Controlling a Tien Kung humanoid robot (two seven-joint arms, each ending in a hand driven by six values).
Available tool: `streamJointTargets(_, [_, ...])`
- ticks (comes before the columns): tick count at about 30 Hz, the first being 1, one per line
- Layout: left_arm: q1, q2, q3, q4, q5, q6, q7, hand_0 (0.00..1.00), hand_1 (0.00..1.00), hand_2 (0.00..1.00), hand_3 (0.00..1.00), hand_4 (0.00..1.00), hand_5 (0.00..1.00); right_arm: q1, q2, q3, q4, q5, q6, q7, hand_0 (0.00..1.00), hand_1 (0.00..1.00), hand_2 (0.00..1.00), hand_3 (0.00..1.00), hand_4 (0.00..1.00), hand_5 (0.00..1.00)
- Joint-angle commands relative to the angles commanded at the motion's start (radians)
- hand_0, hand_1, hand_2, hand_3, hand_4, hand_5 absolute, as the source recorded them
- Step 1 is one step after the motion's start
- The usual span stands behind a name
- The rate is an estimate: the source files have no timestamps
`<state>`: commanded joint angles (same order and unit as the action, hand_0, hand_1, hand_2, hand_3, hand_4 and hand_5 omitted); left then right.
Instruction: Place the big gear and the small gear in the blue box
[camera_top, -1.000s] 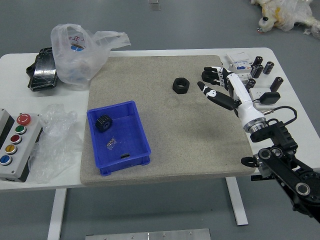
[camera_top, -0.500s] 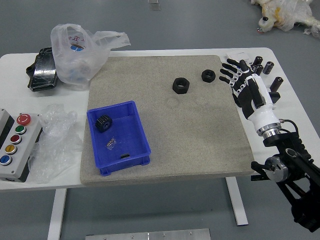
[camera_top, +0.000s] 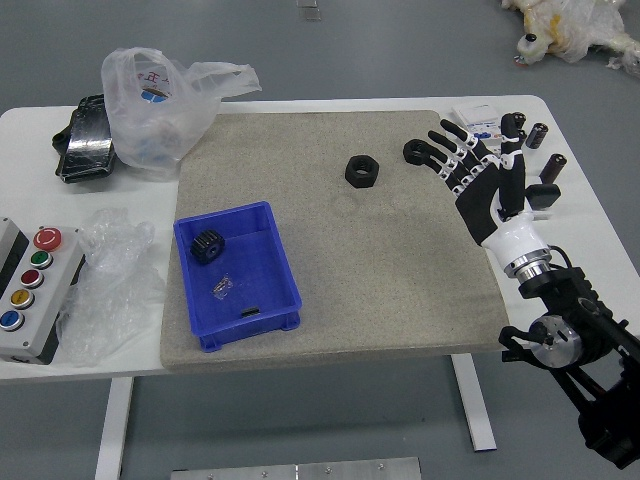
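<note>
Black with pale markings, your right hand (camera_top: 482, 203) was held with its fingers (camera_top: 468, 142) spread, gripping nothing. One toothed gear (camera_top: 208, 246) already sat well to the fingers' left and nearer you, inside the blue box (camera_top: 287, 262); whether big or small, you could not be certain.

Item: a near black ring (camera_top: 414, 152), just left of the fingertips. Item: a far black ring (camera_top: 362, 171), farther left, its outline faceted. Either might have been the outstanding gear; teeth could not be made out.

Step in hand, by judgement: choosing and seizing that second piece. You would have done well to confirm the part, lower the fingers about its rim, thumb opposed, and close evenly; a sideways brush risked sliding it. Next you needed a lift clear of the box wall and a low release beside the first gear.

Materials: box, smooth plastic, shallow, straight-walled; gear, dark and ridged; rings, thick and matt. Beneath, left and nearer than the fingers, lay a beige mat (camera_top: 392, 270), finely speckled, on the smooth white surface (camera_top: 150, 365).
</note>
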<state>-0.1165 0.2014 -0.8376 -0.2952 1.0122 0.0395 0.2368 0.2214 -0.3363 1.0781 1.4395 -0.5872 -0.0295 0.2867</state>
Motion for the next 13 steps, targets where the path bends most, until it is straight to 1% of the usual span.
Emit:
streamJointTargets(4, [0.0, -0.002, 0.002, 0.0, -0.002, 0.001, -0.001, 0.643, 0.458, 0.493, 0.645, 0.656, 0.16, -0.001, -0.002, 0.003, 0.005, -0.018, 0.012, -0.032, 0.998, 0.932, 0.917, 0.925, 0.998, 0.998])
streamJointTargets(5, [0.0, -0.002, 0.002, 0.0, -0.002, 0.001, -0.002, 0.644, 0.467, 0.5, 0.644, 0.655, 0.159, -0.001, -0.002, 0.004, 0.005, -0.022, 0.014, -0.038, 0.998, 0.986, 0.941, 0.962, 0.998, 0.998])
streamJointTargets(7, [0.0, -0.002, 0.002, 0.0, -0.002, 0.002, -0.002, 0.644, 0.467, 0.5, 0.644, 0.655, 0.159, -0.001, -0.002, 0.006, 0.007, -0.031, 0.015, -0.051, 0.998, 0.986, 0.941, 0.962, 0.998, 0.998])
streamJointTargets(10, [0.001, -0.002, 0.002, 0.0, -0.002, 0.002, -0.003, 0.644, 0.467, 0.5, 0.644, 0.655, 0.159, -0.001, -0.002, 0.007, 0.011, -0.05, 0.006, -0.07, 0.998, 0.986, 0.941, 0.962, 0.998, 0.998])
streamJointTargets(11, [0.001, -0.002, 0.002, 0.0, -0.001, 0.002, -0.003, 0.644, 0.495, 0.515, 0.645, 0.655, 0.159, 0.0, -0.003, 0.008, 0.014, -0.058, -0.001, -0.074, 0.998, 0.998, 0.998, 0.959, 0.998, 0.998])
streamJointTargets(13, [0.001, -0.002, 0.003, 0.001, -0.002, 0.002, -0.004, 0.644, 0.495, 0.515, 0.645, 0.655, 0.159, -0.001, -0.004, 0.011, 0.02, -0.074, -0.017, -0.08, 0.998, 0.998, 0.998, 0.959, 0.998, 0.998])
